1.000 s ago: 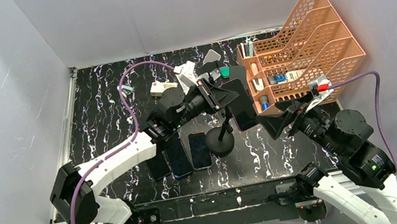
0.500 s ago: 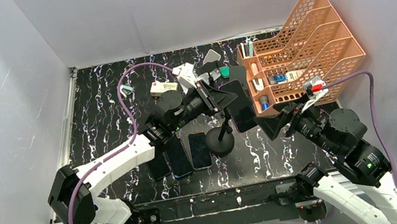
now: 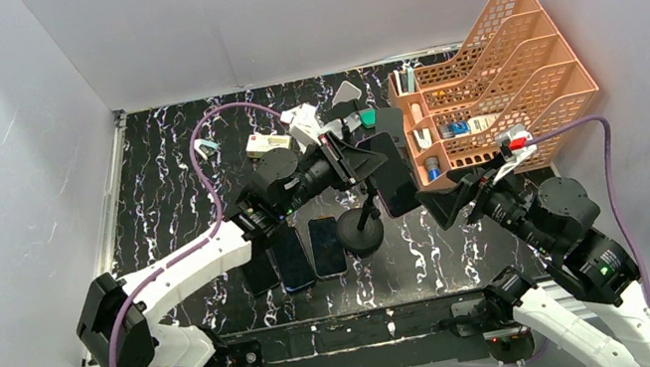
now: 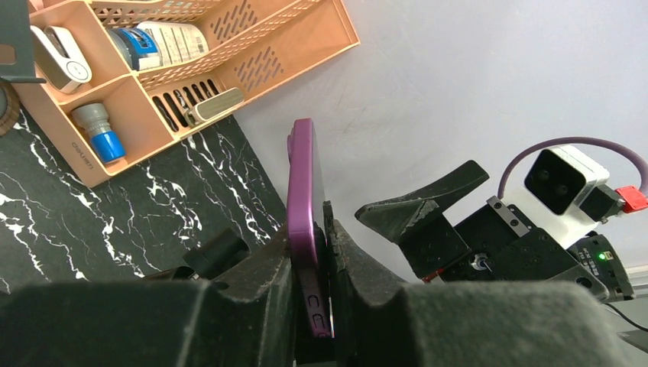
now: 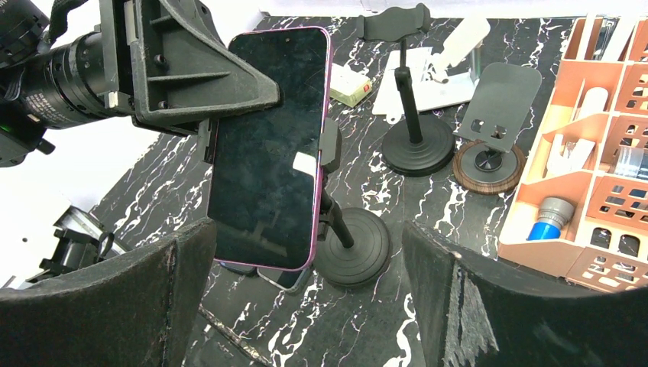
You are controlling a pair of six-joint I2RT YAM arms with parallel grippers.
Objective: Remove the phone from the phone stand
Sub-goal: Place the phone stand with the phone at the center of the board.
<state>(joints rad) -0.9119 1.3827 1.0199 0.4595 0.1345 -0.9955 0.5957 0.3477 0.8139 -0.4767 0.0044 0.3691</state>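
Observation:
A purple-edged phone (image 3: 393,174) with a dark screen stands upright over the black phone stand (image 3: 362,230). The right wrist view shows the phone (image 5: 269,153) with the stand's clamp arms at its two sides and the stand's round base (image 5: 353,246) below. My left gripper (image 3: 365,158) is shut on the phone's edge, and its fingers (image 4: 348,252) press both faces of the phone (image 4: 304,176). My right gripper (image 3: 442,202) is open and empty, just right of the phone, its jaws wide apart on either side of the phone's lower end (image 5: 306,233).
An orange desk organiser (image 3: 503,71) with small items stands at the back right. Three phones (image 3: 293,255) lie flat left of the stand base. Two more stands (image 5: 416,145) (image 5: 489,164) and a white box (image 3: 268,143) sit behind.
My right gripper has shifted slightly left, nearer the phone. My left gripper and the phone have edged a little left. The grip is unchanged.

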